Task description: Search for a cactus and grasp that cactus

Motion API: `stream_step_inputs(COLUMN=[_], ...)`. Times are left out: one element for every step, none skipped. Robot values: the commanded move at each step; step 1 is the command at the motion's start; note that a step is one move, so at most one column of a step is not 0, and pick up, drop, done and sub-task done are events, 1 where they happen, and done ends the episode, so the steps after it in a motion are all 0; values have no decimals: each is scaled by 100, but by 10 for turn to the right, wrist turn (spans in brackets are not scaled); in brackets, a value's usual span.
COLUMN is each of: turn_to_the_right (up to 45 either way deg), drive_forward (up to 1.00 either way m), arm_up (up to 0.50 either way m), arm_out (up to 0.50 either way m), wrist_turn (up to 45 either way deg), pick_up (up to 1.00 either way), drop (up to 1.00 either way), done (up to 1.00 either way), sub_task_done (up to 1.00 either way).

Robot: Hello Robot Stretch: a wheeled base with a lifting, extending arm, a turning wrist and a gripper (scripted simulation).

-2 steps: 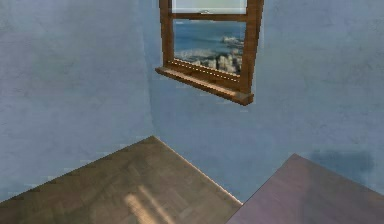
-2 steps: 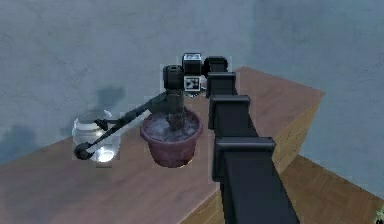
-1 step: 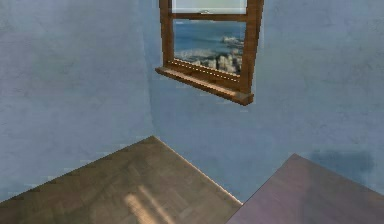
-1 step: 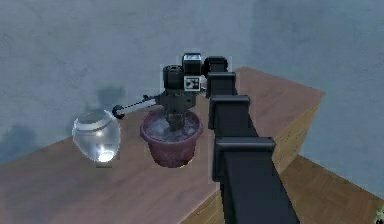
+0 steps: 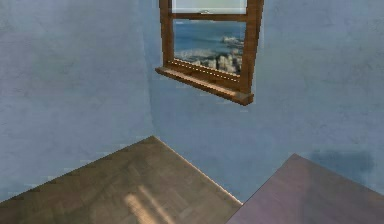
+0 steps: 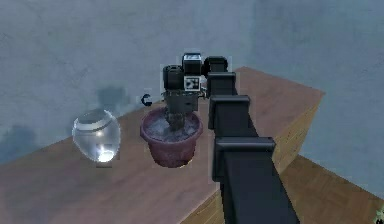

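Observation:
A round reddish-brown pot (image 6: 172, 140) stands on a wooden tabletop (image 6: 90, 190) in the arm side view. My gripper (image 6: 178, 120) sits at the end of the dark arm (image 6: 240, 150), right at the pot's top, and its dark body hides what grows in the pot. Two white marked squares (image 6: 190, 68) show just above it. I cannot tell whether the gripper holds anything, or whether it touches the pot.
A clear glass vase (image 6: 97, 135) stands on the same tabletop left of the pot. In the forward view, blue walls meet in a corner with a wood-framed window (image 5: 208, 45). Below lie a wooden floor (image 5: 130, 185) and a table corner (image 5: 320, 195) at lower right.

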Motion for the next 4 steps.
stream_step_inputs(turn_to_the_right=[0,0,0,0], drive_forward=[0,0,0,0], arm_up=[-20,0,10,0], arm_out=[0,0,0,0], wrist_turn=[0,0,0,0], pick_up=[0,100,0,0], drop=[0,0,0,0], done=[0,0,0,100], sub_task_done=[0,0,0,0])
